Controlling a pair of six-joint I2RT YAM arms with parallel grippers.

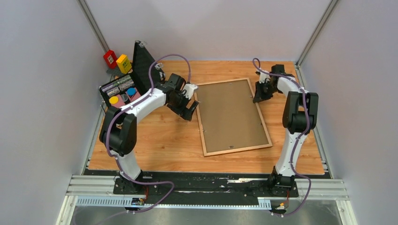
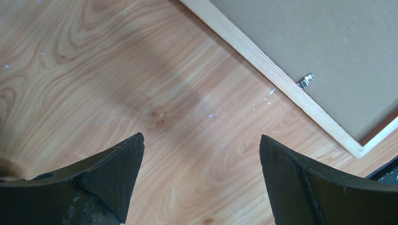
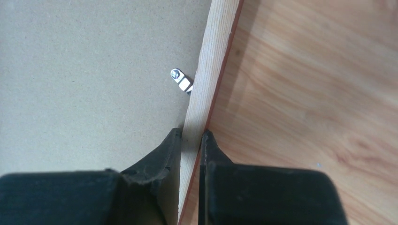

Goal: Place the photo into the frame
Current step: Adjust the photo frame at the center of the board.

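Observation:
The frame (image 1: 237, 149) lies back-up in the middle of the table, pale wood rails showing, with the plain brown backing board (image 1: 231, 115) inside it. The photo is not in view. My left gripper (image 1: 191, 111) is open and empty just left of the frame's left rail; in the left wrist view (image 2: 201, 137) it hovers over bare table, with the rail (image 2: 263, 63) and a metal tab (image 2: 305, 80) beyond. My right gripper (image 1: 259, 97) is shut on the frame's right rail near the far corner; the right wrist view (image 3: 191, 132) shows the rail (image 3: 211, 61) pinched between the fingers, with a metal tab (image 3: 181, 80) just ahead.
A black case (image 1: 123, 89) with coloured items stands open at the far left, its lid (image 1: 143, 61) upright. A red block (image 1: 110, 58) and a yellow block (image 1: 124, 63) sit behind it. Grey walls close the table on three sides.

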